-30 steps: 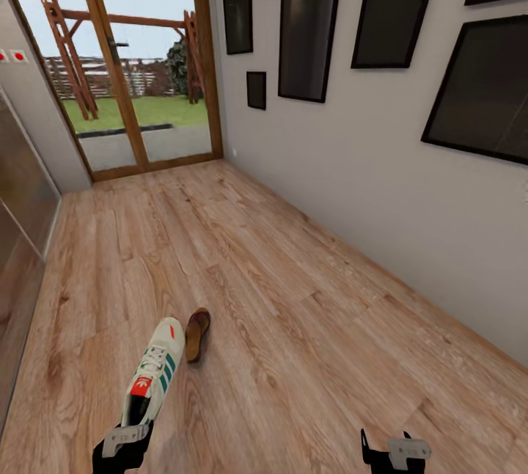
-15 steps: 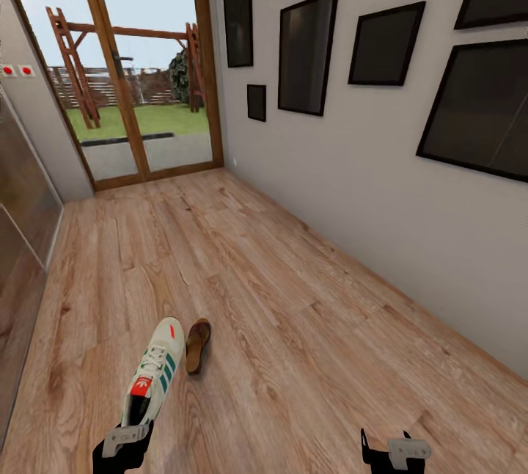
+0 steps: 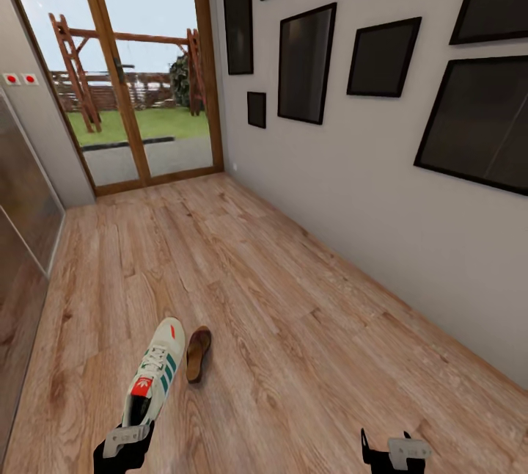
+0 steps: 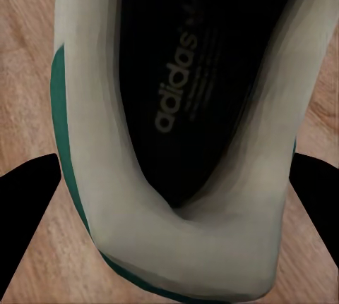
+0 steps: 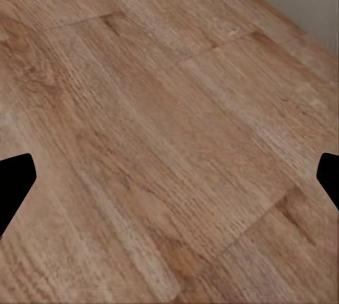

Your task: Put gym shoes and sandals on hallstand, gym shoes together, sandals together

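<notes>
View tilted up; L gripper (image 3: 126,439) still clamps gym shoe (image 3: 154,380).

My left gripper (image 3: 126,439), cut off by the head view's lower edge, hides the heel of the white green-striped gym shoe (image 3: 154,378), which is just left of the brown leather sandal (image 3: 196,354); its straps are too small to make out.

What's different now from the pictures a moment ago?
Mostly the camera moved: the wall frames and the door slid lower in the head view, and the sandal sits slightly lower too. The left gripper still holds the gym shoe by its heel, and the right gripper stays open and empty over the floor.
</notes>
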Controlling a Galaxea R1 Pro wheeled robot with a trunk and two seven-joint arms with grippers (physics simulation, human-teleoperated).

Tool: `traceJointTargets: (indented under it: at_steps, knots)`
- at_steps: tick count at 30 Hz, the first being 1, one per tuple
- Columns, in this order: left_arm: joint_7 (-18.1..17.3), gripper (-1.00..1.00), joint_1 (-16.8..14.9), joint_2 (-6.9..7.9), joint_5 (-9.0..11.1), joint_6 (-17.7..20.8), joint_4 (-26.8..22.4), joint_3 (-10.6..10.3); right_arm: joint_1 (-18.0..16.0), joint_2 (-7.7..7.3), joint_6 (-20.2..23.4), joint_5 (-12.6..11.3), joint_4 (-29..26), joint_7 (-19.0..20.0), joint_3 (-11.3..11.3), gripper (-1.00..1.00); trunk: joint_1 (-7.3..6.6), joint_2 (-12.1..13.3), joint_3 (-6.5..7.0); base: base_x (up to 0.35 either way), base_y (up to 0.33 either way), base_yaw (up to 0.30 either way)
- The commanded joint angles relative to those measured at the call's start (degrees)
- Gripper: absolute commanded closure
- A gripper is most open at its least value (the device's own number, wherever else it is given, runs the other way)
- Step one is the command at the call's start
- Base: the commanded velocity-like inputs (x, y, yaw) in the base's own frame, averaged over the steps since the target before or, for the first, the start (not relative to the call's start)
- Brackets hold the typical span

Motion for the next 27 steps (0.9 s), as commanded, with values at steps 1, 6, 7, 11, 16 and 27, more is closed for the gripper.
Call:
traceJointTargets:
  at_steps: [1,6,7,11,16,27]
  knots:
    - [-0.55,1.00,-0.02,-0.03,0.10,-0.08,0.07,0.39,-0.01,0.01,-0.10,0.62,0.05,-0.35,-0.10,-1.00,-0.24,0.40,0.14,0.000,0.000,0.000]
    - [-0.55,1.00,-0.02,-0.04,0.15,-0.08,0.05,0.39,0.00,0.03,-0.07,0.66,0.05,-0.35,-0.10,-1.00,-1.33,2.40,1.04,0.000,0.000,0.000]
    - [-0.55,1.00,-0.02,-0.04,0.16,-0.08,0.04,0.39,0.00,0.03,-0.08,0.67,0.03,-0.35,-0.10,-1.00,-1.55,2.80,1.22,0.000,0.000,0.000]
    - [-0.61,1.00,-0.02,-0.04,0.21,-0.08,0.02,0.36,0.00,0.15,-0.04,0.61,-0.04,-0.35,-0.06,-1.00,-1.99,3.61,1.58,0.000,0.000,0.000]
    - [-0.64,1.00,-0.03,-0.04,0.22,-0.08,0.01,0.38,-0.04,0.20,-0.04,0.60,-0.07,-0.35,-0.05,-1.00,-1.99,3.61,1.58,0.000,0.000,0.000]
    - [-0.64,1.00,-0.04,-0.04,0.20,-0.08,0.01,0.38,-0.02,0.25,-0.03,0.60,-0.04,-0.35,-0.10,-1.00,-1.99,3.61,1.58,0.001,0.000,0.219]
